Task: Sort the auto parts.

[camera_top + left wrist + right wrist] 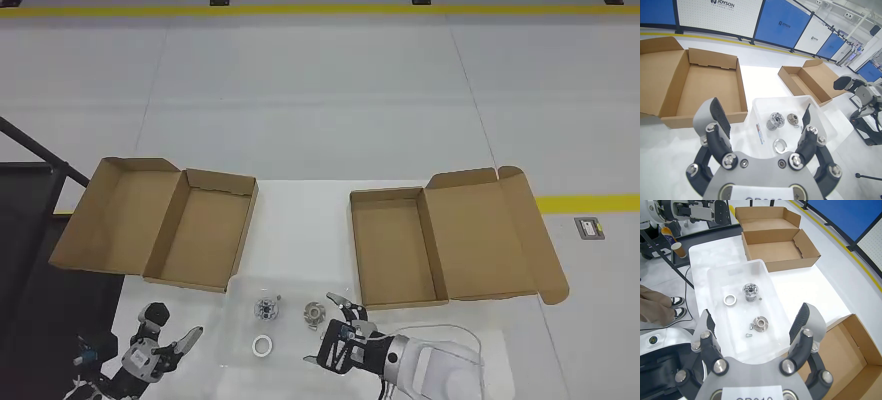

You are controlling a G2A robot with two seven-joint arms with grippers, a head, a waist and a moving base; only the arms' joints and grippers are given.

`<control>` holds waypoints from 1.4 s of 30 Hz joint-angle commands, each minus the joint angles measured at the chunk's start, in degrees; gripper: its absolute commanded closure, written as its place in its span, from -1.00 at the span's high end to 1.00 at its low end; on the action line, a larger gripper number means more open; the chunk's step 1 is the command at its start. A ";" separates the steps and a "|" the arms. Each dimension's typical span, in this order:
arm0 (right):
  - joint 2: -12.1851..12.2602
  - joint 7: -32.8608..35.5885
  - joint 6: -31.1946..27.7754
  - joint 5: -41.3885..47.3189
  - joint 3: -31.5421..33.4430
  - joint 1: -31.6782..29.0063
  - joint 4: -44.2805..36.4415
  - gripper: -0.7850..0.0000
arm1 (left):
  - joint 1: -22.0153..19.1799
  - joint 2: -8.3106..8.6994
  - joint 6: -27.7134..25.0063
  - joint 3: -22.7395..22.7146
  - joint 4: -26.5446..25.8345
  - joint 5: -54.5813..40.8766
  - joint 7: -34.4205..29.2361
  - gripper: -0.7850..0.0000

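Right gripper [756, 310] and left gripper [761, 104] both gape wide, empty. Drop the right squarely over the flange [761, 324] — clear of the loose screws [749, 335] — before closing.

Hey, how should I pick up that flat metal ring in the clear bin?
Probably from straight above, pinching the metal ring across its outer edge: it lies flat on the floor of the clear bin, hole up, with free space all round it.

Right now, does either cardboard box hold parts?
No, the left box and right box are bare inside; parts sit in the clear bin.
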 commanded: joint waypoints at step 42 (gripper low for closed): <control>-9.62 20.83 6.96 5.27 -21.01 26.28 33.85 0.10 | -0.51 -0.09 1.34 0.16 -0.11 -1.02 -1.21 1.00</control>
